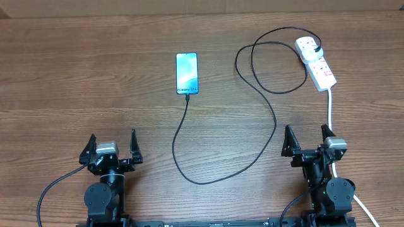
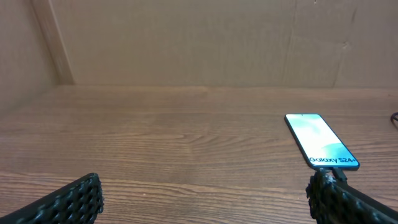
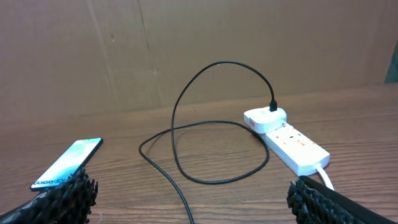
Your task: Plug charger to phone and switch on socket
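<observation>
The phone [image 1: 187,73] lies flat at the table's upper middle, its blue-teal screen lit; it also shows in the left wrist view [image 2: 321,149] and the right wrist view [image 3: 67,163]. The black charger cable [image 1: 189,165] runs from the phone's bottom edge in a long curve, loops, and ends at a white adapter in the socket [image 1: 317,64], the white power strip at upper right, also in the right wrist view [image 3: 291,142]. The cable tip meets the phone's bottom edge. My left gripper [image 1: 112,147] and right gripper [image 1: 308,140] are open and empty near the front edge.
The strip's thick white lead [image 1: 331,112] runs down past my right arm. A brown cardboard wall [image 3: 199,50] stands along the table's far side. The wood table [image 1: 76,82] surrounds everything.
</observation>
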